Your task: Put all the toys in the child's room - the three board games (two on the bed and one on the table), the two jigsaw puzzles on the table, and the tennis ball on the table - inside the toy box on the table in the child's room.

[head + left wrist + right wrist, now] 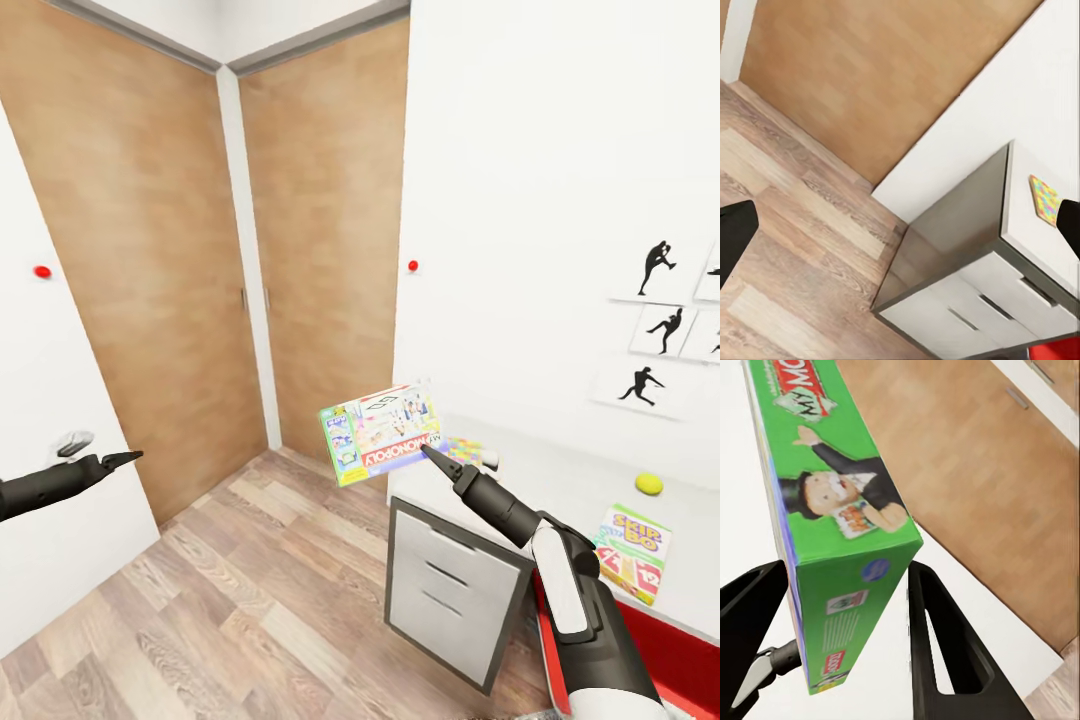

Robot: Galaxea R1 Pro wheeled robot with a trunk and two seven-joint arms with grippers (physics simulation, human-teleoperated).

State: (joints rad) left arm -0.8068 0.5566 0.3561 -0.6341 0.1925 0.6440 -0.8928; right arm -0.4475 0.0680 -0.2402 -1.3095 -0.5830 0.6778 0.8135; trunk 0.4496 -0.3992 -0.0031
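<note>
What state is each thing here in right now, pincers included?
Monopoly board game: held in the air, tilted.
Right pincer: shut on the Monopoly board game.
Left pincer: empty, whether open or shut is unclear.
Skip-Bo board game: lying flat on the table.
Tennis ball: resting on the table.
Jigsaw puzzle: flat on the table.

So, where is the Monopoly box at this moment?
In the head view the Monopoly box is held up in the right gripper, at the far left end of the table, in front of the wooden doors.
</note>
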